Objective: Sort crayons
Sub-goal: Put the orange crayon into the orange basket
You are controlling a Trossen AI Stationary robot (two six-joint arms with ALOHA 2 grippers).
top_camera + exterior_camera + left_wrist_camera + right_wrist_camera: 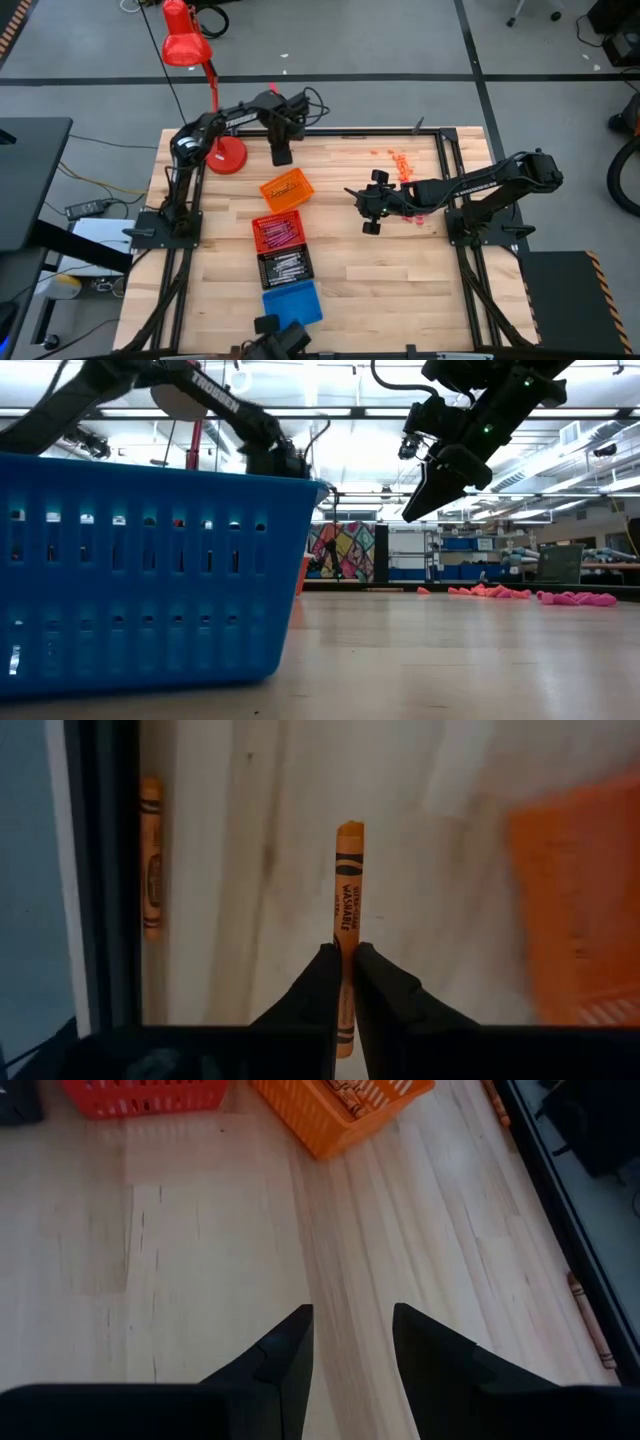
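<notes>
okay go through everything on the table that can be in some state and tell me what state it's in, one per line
left gripper: shut on an orange crayon, near the orange tray
right gripper: open, empty, above bare table
orange tray: holds crayons
red tray: holds crayons
black tray: holds crayons
blue tray: looks empty
loose crayons: scattered on the table

1. We see a pale wooden table (340, 250) with a dark frame along its edges.
2. We see four trays in a row on it: an orange tray (287, 190), a red tray (276, 231), a black tray (285, 268) and a blue tray (292, 303).
3. We see a red desk lamp (186, 45) with its round base (227, 156) on the table's far left corner.
</notes>
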